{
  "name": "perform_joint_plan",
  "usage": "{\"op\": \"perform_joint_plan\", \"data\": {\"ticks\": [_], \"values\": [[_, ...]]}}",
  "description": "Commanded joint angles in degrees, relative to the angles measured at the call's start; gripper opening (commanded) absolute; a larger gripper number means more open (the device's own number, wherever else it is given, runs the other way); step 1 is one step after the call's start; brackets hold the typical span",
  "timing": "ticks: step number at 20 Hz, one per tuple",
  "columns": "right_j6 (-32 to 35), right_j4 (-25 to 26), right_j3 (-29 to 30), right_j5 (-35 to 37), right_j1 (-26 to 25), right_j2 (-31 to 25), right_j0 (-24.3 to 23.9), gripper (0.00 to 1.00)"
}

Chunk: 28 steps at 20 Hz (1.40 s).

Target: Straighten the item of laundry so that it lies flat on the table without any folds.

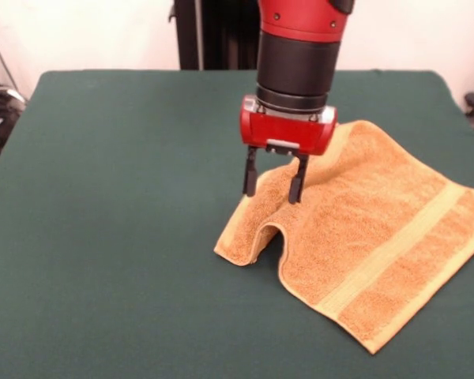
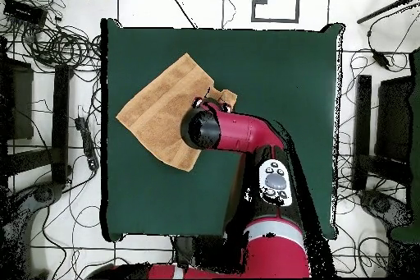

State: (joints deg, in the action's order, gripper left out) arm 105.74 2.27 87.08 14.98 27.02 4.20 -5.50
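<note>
The gripper (image 1: 274,186) hangs wide open and empty over the towel (image 1: 379,245), its fingers straddling the raised hump on the table (image 1: 110,197), seemingly poised to pinch that fold

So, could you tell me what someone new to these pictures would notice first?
Most likely the red and black arm coming down from above, its gripper open just over a raised hump in the orange-tan towel. The towel lies toward the right of the dark green table in the front view; one corner is rucked up beneath the gripper and the rest lies fairly flat.
</note>
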Motion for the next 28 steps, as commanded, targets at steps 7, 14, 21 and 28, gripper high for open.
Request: {"op": "perform_joint_plan", "data": {"ticks": [7,14,21,28], "values": [[1.8,4.5,2.1,8.8,-1.3,-1.3,-0.4,1.0],[2.0,6.0,0.0,4.4,-5.7,-3.0,-1.7,1.0],[3.0,6.9,-4.0,0.3,-11.2,-4.1,-2.2,1.0],[2.6,7.9,-6.0,-1.6,-13.6,-4.8,-2.9,1.0]]}}
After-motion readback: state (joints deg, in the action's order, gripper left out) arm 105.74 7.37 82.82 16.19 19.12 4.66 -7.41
